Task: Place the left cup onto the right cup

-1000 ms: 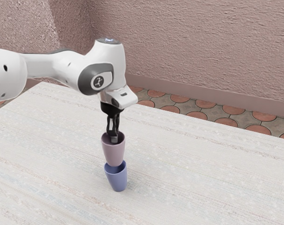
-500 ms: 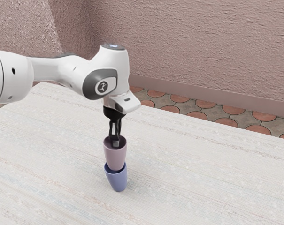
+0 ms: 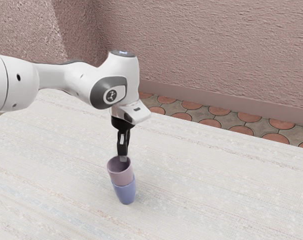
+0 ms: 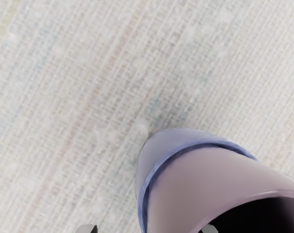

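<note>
Vs. 0.5 s ago, the mauve cup (image 3: 120, 172) has been dropped deeper into the blue cup (image 3: 124, 192), and the gripper (image 3: 122, 158) has been lowered a little with it.

Nearest in the exterior view, the pale woven table (image 3: 216, 200) is seen. The blue cup stands on it, approx. upright, towards the front. The mauve cup is nested inside, so that more than half of it is left showing above the blue rim, tilted slightly to the exterior view's left.

Directly above, the gripper is pointed straight down, its tips at the far side of the mauve cup's rim. In the wrist view, 2 grey fingertips (image 4: 86, 228) are seen spread, 1 outside the cup wall and 1 over the dark interior, with a gap left to the mauve cup (image 4: 215, 189); no pinch is made. The blue cup (image 4: 159, 143) is seen as a band round it.

Behind, the white arm (image 3: 66, 85) is brought in from the exterior view's left. Further back, a terracotta tile floor (image 3: 231, 120) and a rough pink wall (image 3: 216, 45) are seen.
</note>
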